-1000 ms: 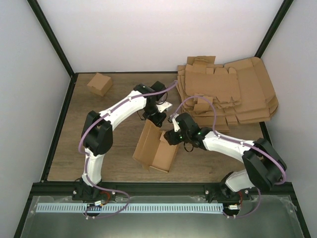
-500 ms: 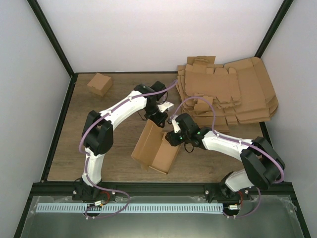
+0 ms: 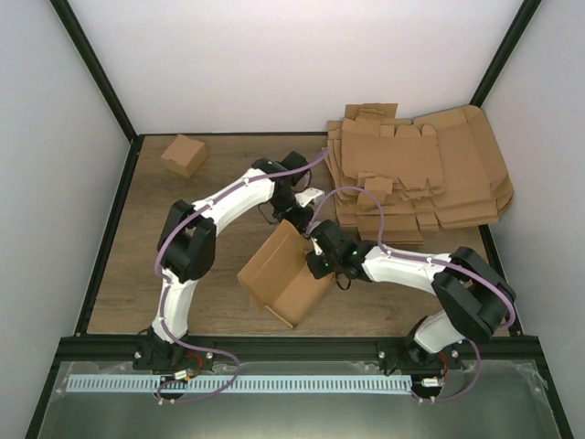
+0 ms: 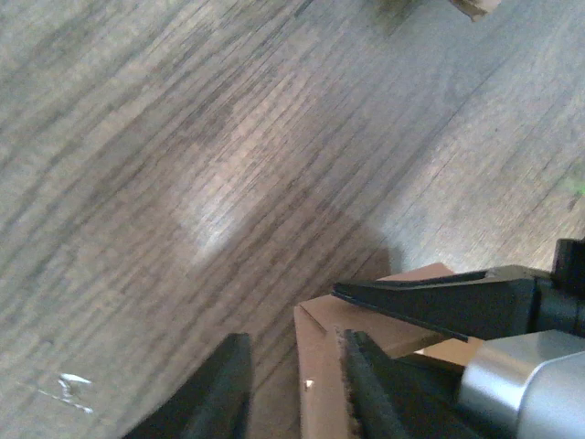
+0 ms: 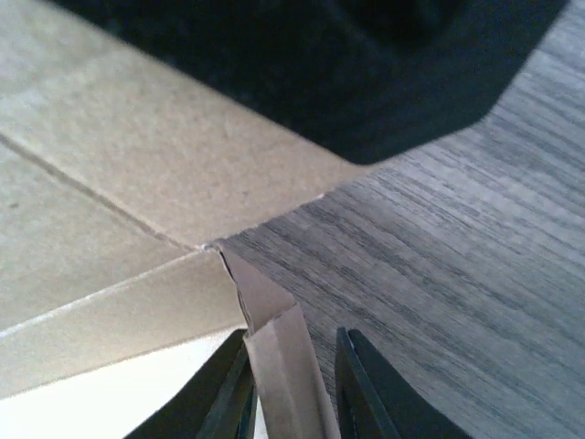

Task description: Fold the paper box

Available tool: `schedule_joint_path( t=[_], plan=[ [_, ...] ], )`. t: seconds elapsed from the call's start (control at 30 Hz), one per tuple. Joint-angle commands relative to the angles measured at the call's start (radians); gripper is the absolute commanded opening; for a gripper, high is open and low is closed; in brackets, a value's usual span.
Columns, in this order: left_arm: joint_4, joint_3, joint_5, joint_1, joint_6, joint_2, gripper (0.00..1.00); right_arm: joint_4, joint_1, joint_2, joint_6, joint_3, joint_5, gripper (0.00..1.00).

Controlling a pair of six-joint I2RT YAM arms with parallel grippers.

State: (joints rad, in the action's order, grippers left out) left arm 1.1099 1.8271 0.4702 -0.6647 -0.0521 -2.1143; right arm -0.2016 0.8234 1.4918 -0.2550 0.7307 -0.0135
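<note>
The paper box is a brown cardboard piece, partly folded into a walled tray, tilted on the wooden table. My left gripper is at its far corner. In the left wrist view the box's wall stands between the parted fingers, against the right one and apart from the left one. My right gripper is at the box's right wall. In the right wrist view a narrow folded flap sits between its close-set fingers, against the left one.
A small folded brown box sits at the far left. A pile of flat cardboard blanks fills the far right. The right gripper's finger shows close beside my left gripper. Bare wood lies left of the box.
The box has swung and slid toward the near left, with its top tipping over. Both grippers followed it, the right one moving slightly nearer.
</note>
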Motion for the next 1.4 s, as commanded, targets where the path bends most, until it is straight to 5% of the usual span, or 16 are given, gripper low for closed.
schedule_joint_path(
  t=[0.0,0.37,0.77,1.2,1.37],
  plan=[
    [-0.084,0.045,0.039,-0.008,0.031,0.045,0.35,-0.006,0.025,0.002,-0.006,0.004,-0.048,0.25],
    [-0.266,0.022,-0.219,-0.007,0.113,0.401,1.0,0.041,0.025,-0.052,-0.07,-0.039,-0.065,0.24],
    [-0.452,-0.499,-0.608,-0.007,0.212,0.971,1.0,0.088,0.023,-0.027,-0.157,-0.035,-0.089,0.23],
    [-0.568,-1.04,-0.592,-0.007,0.504,1.459,1.0,0.059,0.016,0.013,-0.289,0.014,-0.141,0.18],
    [-0.611,-1.161,-0.577,-0.007,0.513,1.522,1.0,0.052,0.016,0.005,-0.279,0.001,-0.143,0.19]
  ],
)
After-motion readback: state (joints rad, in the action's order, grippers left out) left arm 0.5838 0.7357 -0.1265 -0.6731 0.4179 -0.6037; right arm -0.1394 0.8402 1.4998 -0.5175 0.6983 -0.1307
